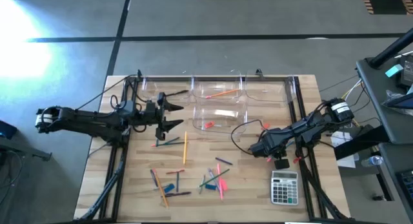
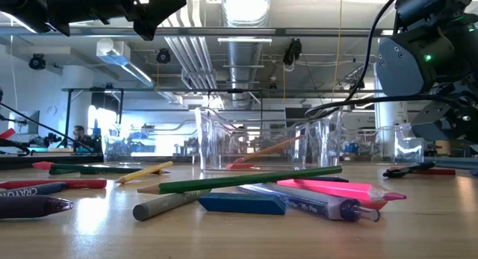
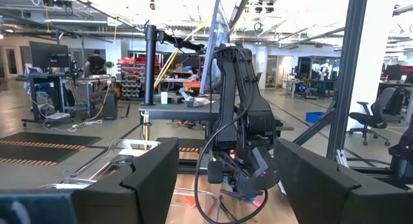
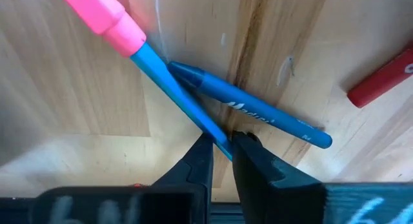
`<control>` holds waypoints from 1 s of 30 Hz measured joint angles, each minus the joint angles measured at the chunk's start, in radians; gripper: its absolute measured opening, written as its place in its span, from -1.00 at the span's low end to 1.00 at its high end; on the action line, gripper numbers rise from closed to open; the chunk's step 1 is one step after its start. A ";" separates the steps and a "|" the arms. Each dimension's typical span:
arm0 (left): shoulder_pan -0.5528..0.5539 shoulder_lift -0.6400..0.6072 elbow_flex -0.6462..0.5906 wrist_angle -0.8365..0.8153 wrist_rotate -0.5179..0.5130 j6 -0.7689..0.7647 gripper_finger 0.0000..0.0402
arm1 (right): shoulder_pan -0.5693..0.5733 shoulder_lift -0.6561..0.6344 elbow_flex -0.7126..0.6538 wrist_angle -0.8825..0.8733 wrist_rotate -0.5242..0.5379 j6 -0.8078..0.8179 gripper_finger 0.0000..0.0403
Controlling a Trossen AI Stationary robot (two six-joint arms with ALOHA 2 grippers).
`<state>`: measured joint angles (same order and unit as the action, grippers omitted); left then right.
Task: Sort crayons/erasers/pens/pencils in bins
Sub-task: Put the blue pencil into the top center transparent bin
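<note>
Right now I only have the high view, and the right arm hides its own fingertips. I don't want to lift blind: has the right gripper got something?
Observer: Yes. The right wrist view shows the right gripper pinched on the thin blue end of the pink-capped pen.
Operator: Anything else caught in there?
Observer: No. A blue stick lies against the pen just ahead of the fingertips, but outside the jaws. It may shift when you lift.
Operator: And how high is the left gripper?
Observer: In the low view the left gripper hangs open, well above the table and everything on it.
</note>
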<state>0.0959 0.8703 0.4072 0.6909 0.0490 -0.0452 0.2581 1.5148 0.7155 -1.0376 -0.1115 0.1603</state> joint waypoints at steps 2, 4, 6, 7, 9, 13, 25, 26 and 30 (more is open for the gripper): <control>0.000 0.000 0.000 0.000 0.000 0.000 0.19 | 0.000 -0.006 0.000 -0.002 0.006 0.000 -0.82; 0.000 0.000 0.000 0.000 0.000 0.000 0.19 | 0.000 -0.023 0.000 -0.003 0.020 0.004 -0.83; 0.000 0.000 0.000 0.000 0.000 0.000 0.19 | -0.002 -0.044 -0.001 0.003 0.033 0.011 -0.84; 0.000 0.000 0.000 0.000 0.000 0.000 0.19 | -0.002 -0.058 -0.001 0.005 0.034 0.019 -0.84; 0.000 0.000 0.000 0.000 0.000 0.000 0.19 | -0.002 -0.087 0.001 0.001 0.033 0.034 -0.85; 0.000 0.000 0.000 0.000 0.000 0.000 0.19 | -0.002 -0.151 0.024 -0.010 0.048 0.058 -0.85; 0.000 0.000 0.000 0.000 0.000 0.000 0.19 | -0.002 -0.314 0.150 -0.026 0.125 0.078 -0.94; 0.000 0.000 0.000 0.000 0.000 0.000 0.19 | -0.002 -0.319 0.164 -0.027 0.135 0.078 -0.94; 0.000 0.000 0.000 0.000 0.000 0.000 0.19 | -0.003 -0.329 0.230 -0.030 0.165 0.063 -0.94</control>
<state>0.0959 0.8702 0.4076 0.6913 0.0490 -0.0452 0.2550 1.1854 0.9451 -1.0674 0.0534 0.2230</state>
